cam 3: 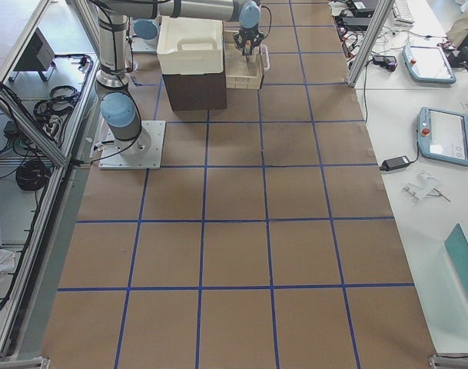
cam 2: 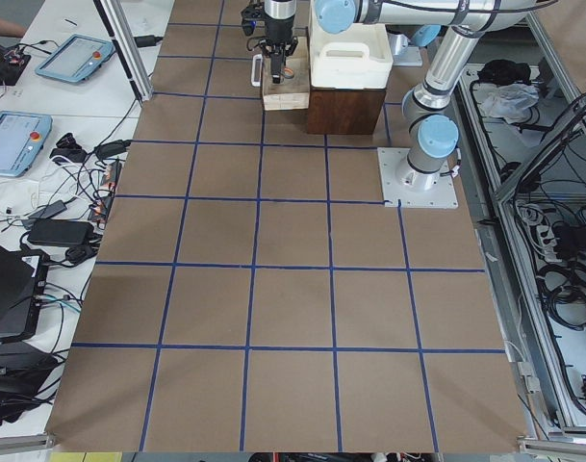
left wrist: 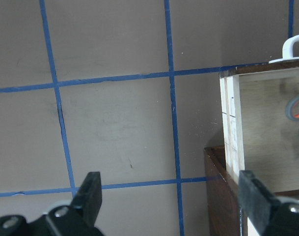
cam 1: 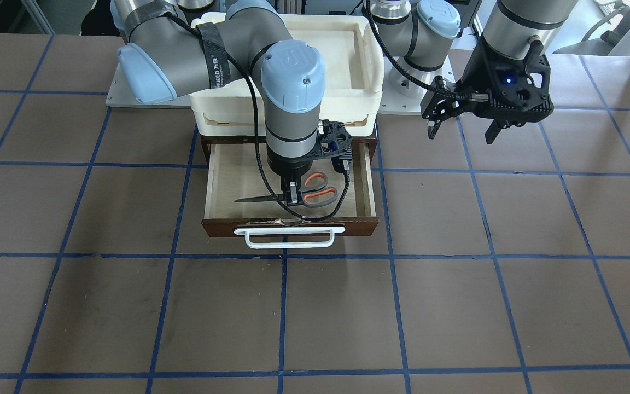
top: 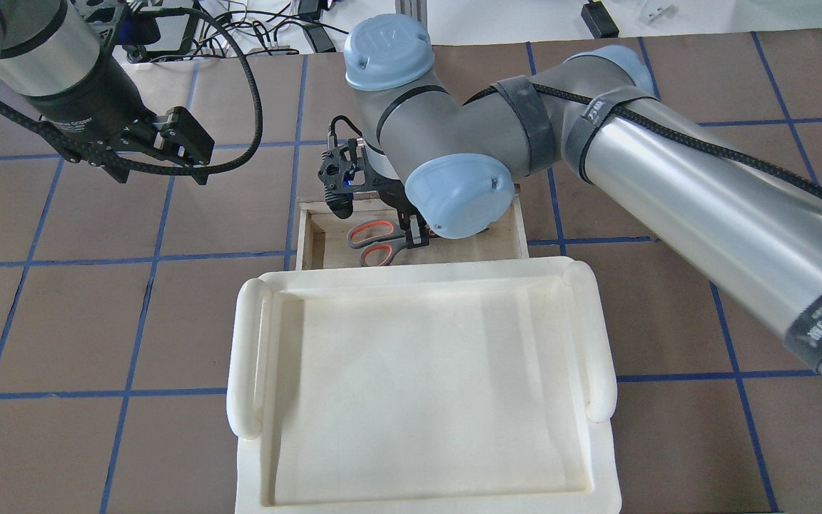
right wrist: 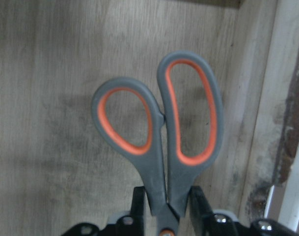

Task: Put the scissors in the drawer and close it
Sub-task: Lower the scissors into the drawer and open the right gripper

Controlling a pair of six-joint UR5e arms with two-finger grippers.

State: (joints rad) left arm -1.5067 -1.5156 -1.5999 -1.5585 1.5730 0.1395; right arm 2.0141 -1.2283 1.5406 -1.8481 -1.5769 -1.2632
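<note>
Brown worktop (cam 1: 457, 306), ruled into squares by blue tape (cam 1: 284, 306). Carries at the robot's edge a dark wooden cabinet (cam 2: 345, 114), its drawer (cam 1: 216, 227) standing open toward the operators' side. Bears also the left arm's base plate (cam 2: 394, 192) and the right arm's base plate (cam 3: 153, 157), one either side of the cabinet.

Overhead, the right arm (top: 461, 196) hides the scissors' (top: 382, 244) blades.
</note>
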